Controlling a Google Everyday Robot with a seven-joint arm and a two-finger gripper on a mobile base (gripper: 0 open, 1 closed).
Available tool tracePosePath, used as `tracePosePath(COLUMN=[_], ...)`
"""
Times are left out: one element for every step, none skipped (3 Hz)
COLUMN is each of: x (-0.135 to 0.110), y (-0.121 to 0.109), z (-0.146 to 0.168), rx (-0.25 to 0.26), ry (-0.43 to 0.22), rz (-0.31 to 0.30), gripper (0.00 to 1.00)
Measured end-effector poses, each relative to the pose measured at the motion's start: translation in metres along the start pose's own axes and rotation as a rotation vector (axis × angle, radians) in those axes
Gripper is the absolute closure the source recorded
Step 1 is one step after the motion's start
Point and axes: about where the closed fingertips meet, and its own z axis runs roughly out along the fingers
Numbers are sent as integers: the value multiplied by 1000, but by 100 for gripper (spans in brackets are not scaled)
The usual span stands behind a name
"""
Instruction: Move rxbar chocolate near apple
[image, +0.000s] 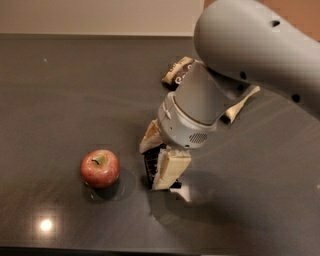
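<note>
The red apple (100, 168) with a yellowish patch at its stem stands on the dark table at the lower left. My gripper (156, 162) hangs just right of the apple, a short gap apart, its cream fingers (169, 169) shut on the black rxbar chocolate (150, 167). The bar stands on edge between the fingers, low over the table, with rows of white text showing. A cream finger covers most of the bar's right side.
A brown-and-cream snack bag (177, 73) lies behind the arm at the back centre, mostly hidden; a pale corner shows at the arm's right. The dark table (60, 90) stretches left and back. A light glare spot lies at the lower left.
</note>
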Motion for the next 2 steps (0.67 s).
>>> tracePosePath(x=[-13,-18], y=[-16,-32], z=[13,20], rx=[-11,-1], ry=[-12,-9], rz=[5,22], gripper=[100,82])
